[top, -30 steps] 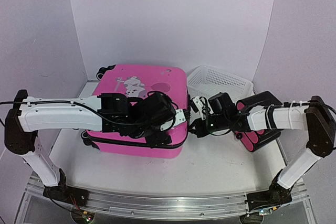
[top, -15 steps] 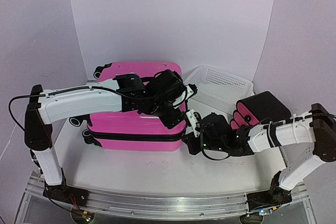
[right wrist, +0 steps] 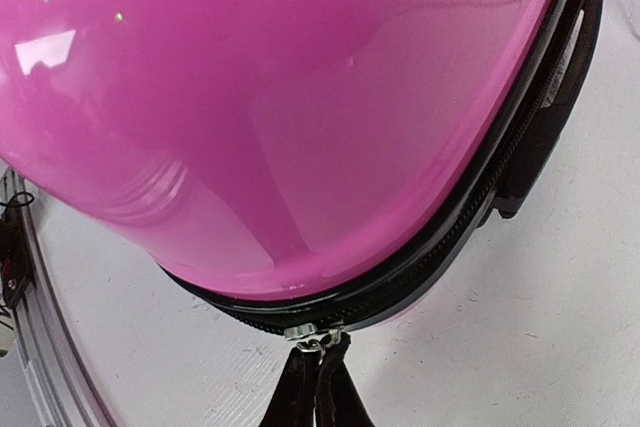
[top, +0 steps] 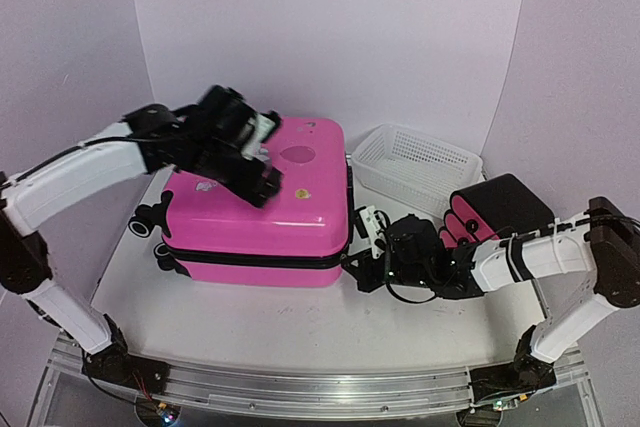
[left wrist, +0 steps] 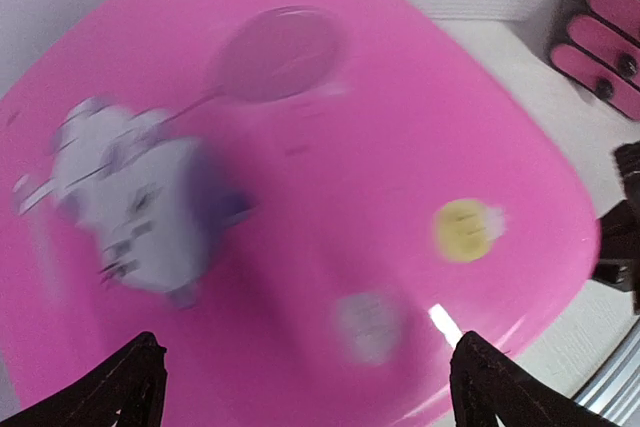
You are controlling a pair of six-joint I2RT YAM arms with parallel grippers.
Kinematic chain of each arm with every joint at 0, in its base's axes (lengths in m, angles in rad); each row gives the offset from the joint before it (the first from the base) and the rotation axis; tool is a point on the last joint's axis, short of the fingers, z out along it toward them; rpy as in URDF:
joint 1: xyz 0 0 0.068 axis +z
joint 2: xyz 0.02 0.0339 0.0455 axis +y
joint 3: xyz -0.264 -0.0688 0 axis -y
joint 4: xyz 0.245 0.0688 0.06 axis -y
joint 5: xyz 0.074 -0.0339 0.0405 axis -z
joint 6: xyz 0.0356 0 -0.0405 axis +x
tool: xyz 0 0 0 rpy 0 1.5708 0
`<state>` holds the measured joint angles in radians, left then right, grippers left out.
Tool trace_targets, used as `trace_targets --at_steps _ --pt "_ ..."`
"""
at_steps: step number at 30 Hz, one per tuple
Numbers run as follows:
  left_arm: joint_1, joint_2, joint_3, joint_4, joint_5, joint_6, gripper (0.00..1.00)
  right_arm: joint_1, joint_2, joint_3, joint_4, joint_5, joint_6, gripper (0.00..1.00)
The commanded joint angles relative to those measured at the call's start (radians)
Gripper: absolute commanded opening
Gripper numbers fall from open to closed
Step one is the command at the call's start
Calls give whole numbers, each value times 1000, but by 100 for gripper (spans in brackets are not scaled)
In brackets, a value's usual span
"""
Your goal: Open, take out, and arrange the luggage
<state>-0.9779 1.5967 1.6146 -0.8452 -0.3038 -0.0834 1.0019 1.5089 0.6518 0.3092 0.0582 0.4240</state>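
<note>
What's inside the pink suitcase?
Can't see: the luggage is closed, zip shut along the visible edge. The right gripper is shut on the zip pull; the open left gripper hangs over the lid.

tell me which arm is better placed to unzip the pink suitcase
Right. The right tool is shut on the zipper pull at the pink suitcase's near-right corner, ready to pull it along. The left tool hangs open above the lid, away from it.
</note>
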Motion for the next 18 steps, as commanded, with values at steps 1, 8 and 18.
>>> trace_targets --at_steps 1,8,18 --pt "281 -286 -114 -158 162 -44 100 -68 -52 36 -15 -151 -13 0" --pt "659 -379 -271 -166 567 51 99 -187 -17 102 -94 -326 -57 0" --pt "665 -364 -414 -156 575 64 99 -265 -16 133 -121 -429 -80 0"
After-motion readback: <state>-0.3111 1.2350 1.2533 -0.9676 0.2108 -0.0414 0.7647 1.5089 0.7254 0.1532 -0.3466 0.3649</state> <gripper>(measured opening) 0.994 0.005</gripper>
